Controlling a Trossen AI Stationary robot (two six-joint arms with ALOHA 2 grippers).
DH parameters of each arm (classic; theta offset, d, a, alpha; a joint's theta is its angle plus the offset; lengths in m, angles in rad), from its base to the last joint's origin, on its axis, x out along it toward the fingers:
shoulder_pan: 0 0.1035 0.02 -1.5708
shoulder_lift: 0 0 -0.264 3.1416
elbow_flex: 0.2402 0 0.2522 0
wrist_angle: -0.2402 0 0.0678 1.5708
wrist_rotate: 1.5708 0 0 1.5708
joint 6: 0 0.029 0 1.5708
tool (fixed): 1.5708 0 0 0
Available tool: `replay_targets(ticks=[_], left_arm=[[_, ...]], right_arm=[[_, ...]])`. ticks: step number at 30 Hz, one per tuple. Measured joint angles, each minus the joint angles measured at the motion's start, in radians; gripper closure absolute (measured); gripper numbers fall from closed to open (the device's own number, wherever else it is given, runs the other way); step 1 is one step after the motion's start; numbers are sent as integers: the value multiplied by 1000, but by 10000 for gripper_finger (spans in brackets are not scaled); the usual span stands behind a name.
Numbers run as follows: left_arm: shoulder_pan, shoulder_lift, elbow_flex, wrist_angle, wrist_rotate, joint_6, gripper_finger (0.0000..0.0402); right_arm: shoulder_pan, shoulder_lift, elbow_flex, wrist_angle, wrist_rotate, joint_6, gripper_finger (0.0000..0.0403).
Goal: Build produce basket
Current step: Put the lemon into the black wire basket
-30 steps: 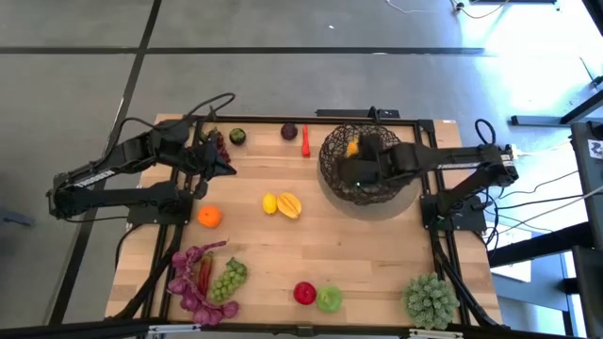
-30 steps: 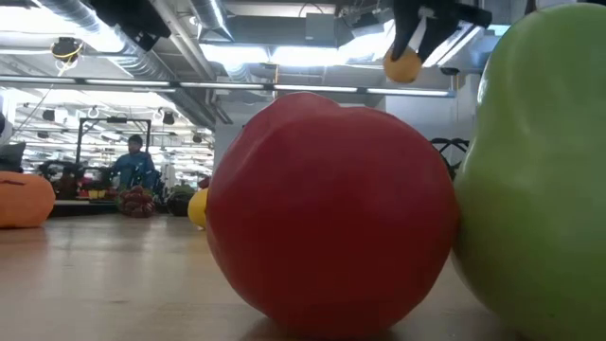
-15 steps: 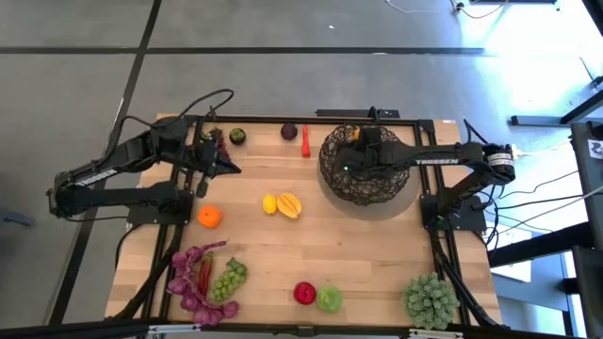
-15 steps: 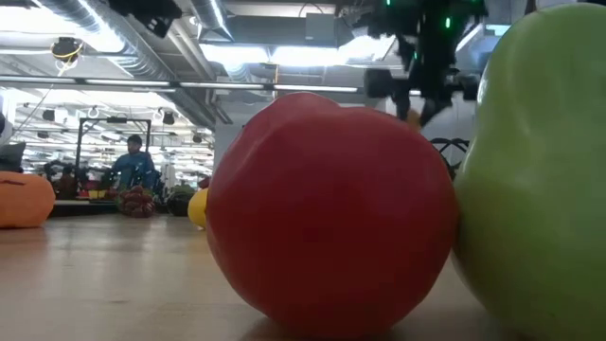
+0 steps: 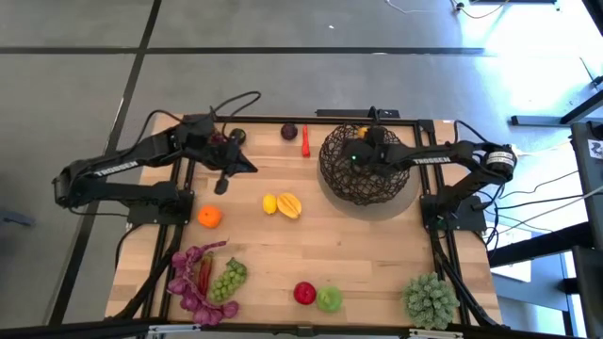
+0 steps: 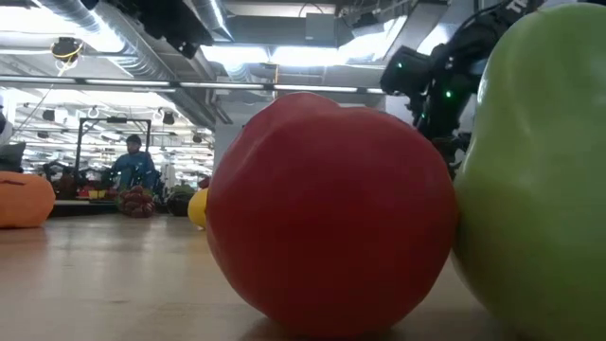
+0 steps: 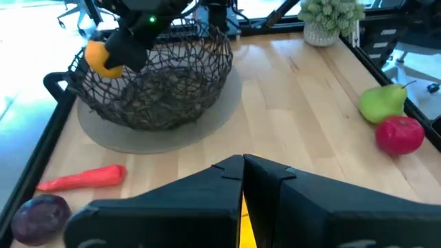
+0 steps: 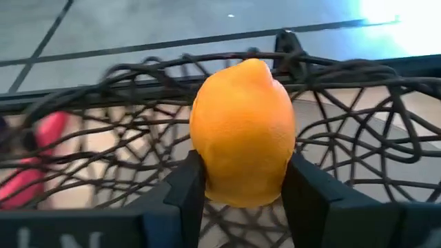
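Yellow-orange fruit held over the basket

The yellow-orange fruit (image 8: 242, 131) sits upright, clamped in the right gripper (image 8: 241, 180), at the far rim of the basket (image 5: 336, 174), so release is straight down into the weave. The left gripper (image 5: 223, 179), its fingers pressed together on nothing, hangs near the orange (image 5: 209, 217) and lemon (image 5: 269, 203).

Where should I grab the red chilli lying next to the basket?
Take the red chilli across its narrow middle, coming straight down from above. It lies flat and alone on the table, long axis pointing away from the front edge, so set the fingers either side of that axis.
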Motion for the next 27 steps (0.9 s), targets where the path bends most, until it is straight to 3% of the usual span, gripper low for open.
replay_targets(ticks=[14,20,27], left_arm=[[53,26,-1,97,-46,1,401],[53,25,-1,98,-45,1,401],[53,25,-1,99,-51,1,401]], right_arm=[[-63,27,-44,42,-53,-54,255],[-75,54,-43,49,-171,-50,247],[-89,75,-40,64,-186,-45,243]])
